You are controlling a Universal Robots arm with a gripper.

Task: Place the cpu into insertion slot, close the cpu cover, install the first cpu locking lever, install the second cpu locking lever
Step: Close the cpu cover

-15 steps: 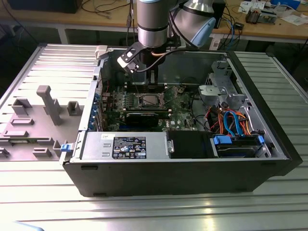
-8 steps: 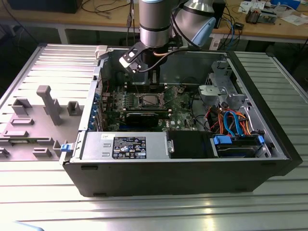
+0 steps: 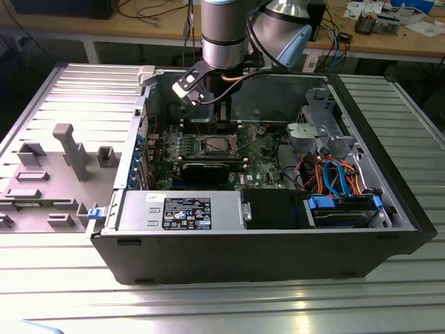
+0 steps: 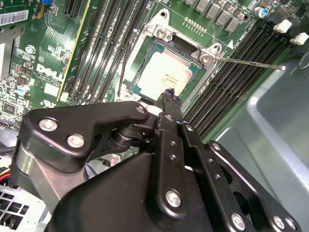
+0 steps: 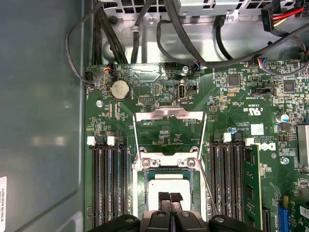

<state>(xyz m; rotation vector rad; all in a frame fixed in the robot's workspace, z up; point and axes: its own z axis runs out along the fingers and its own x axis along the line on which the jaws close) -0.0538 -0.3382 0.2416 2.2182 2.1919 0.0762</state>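
Cpu [image 5: 153, 195] lying in slot [image 5: 169, 174], cover [image 5: 169, 114] standing open.
I'm hovering over it, gripper [image 5: 170, 197] pinched shut and empty; I'm favouring gentle, level pressure.

In the first wrist view, cpu [image 5: 157, 186] partly hidden behind tool [image 5: 170, 196], insertion slot [image 5: 143, 193] cut off by edge

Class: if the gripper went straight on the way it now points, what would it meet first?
Most likely the cpu, seated in the insertion slot directly beyond the gripper in both wrist views; how much gap remains is unclear.
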